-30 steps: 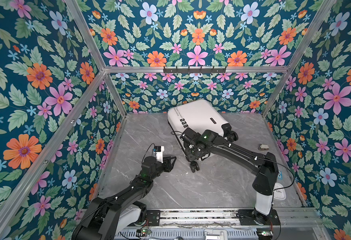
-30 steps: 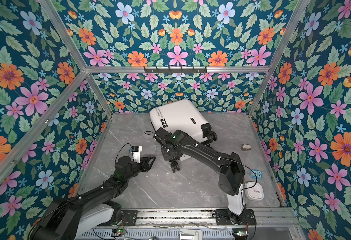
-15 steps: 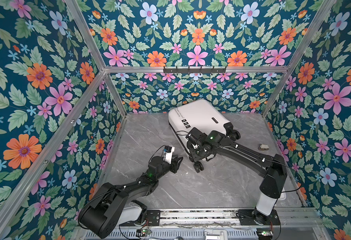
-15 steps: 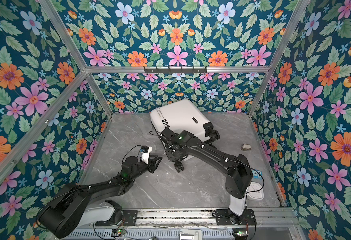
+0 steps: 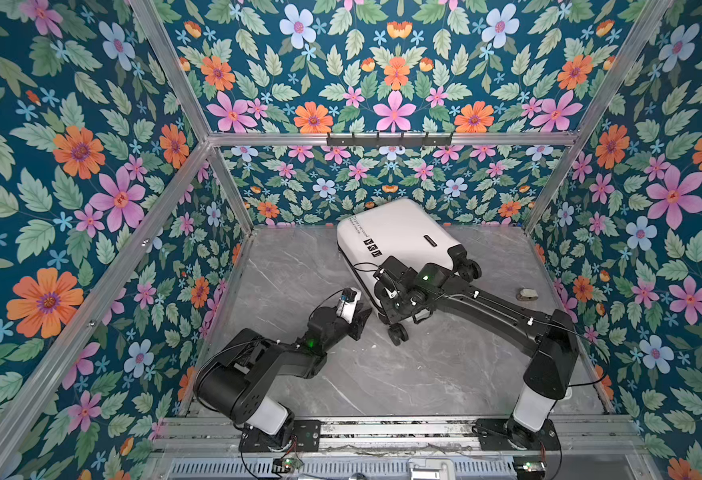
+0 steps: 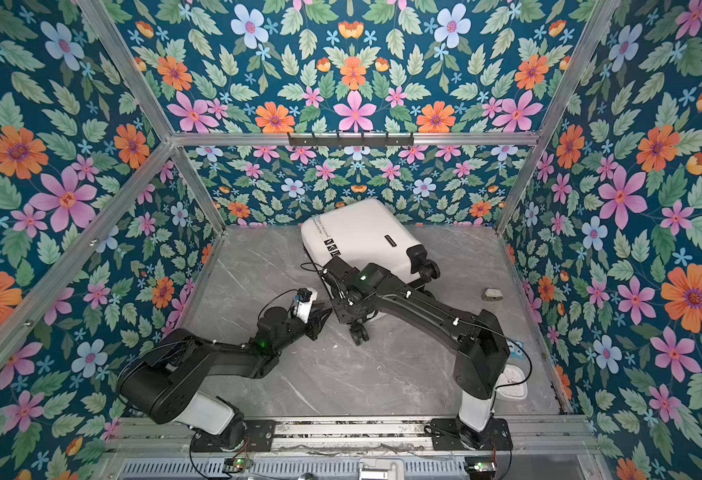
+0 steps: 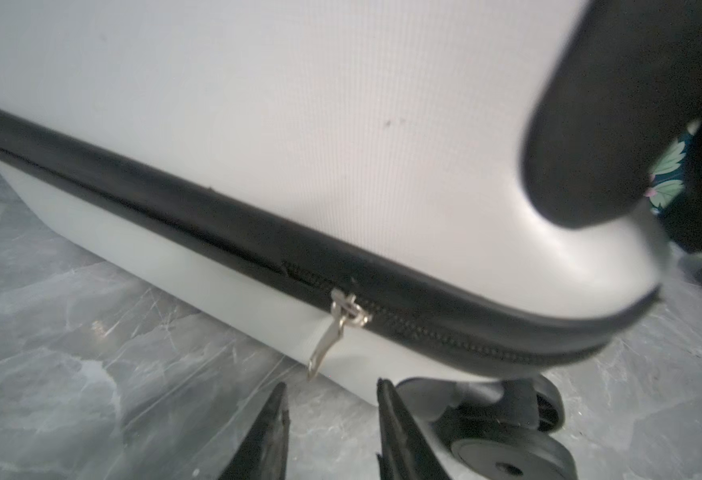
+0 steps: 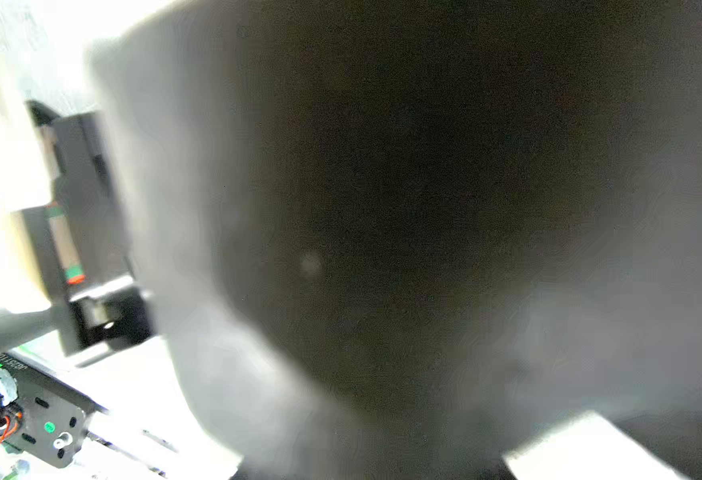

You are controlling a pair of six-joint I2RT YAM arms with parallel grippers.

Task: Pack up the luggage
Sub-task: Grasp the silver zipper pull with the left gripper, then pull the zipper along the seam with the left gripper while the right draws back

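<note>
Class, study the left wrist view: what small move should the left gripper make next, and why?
Probably ease the left gripper forward until the zipper pull sits between its jaws, then close on it. The pull hangs free from the zip of the luggage, just ahead of the open jaws and not yet between them, and the luggage is shut.

walls: floral wallpaper | floor: grey marble-look | rail: black, possibly hooks

The small white hard-shell suitcase lies flat and shut near the back wall, skewed, its black wheels toward the front right. A silver zipper pull dangles beside one wheeled corner.
</note>
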